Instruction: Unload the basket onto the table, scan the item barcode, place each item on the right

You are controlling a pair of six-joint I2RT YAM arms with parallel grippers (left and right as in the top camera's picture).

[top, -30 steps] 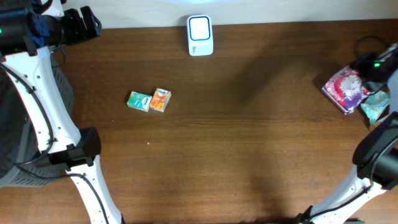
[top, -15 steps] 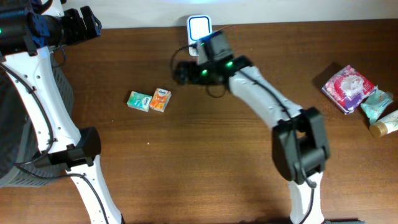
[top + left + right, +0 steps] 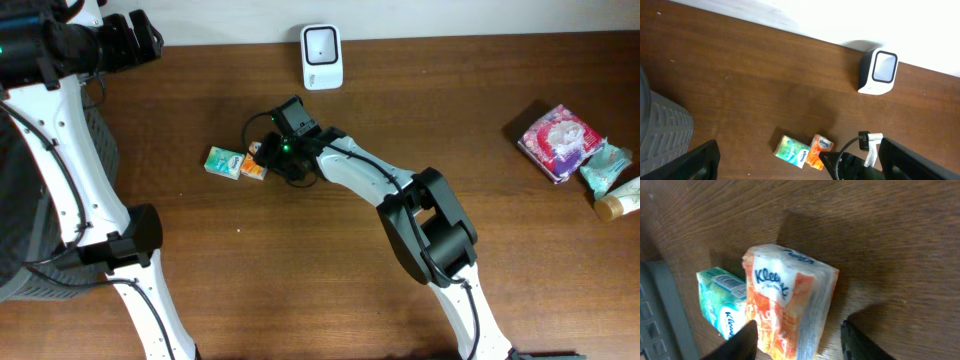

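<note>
Checking grasp alignment: my right gripper (image 3: 797, 327) stands spread astride the orange tissue pack (image 3: 785, 300), which lies on the surface (image 3: 330, 270) at about 8 o'clock from the scanner (image 3: 321, 56). In the right wrist view the pack's long axis runs roughly 12 to 6, with the fingers across its short width. The 3 o'clock finger is not touching. The green pack (image 3: 722, 297) abuts at 9 o'clock. My left gripper (image 3: 145, 38), spread and empty, sits well apart at the 10 o'clock corner, so the right arm is nearer.
</note>
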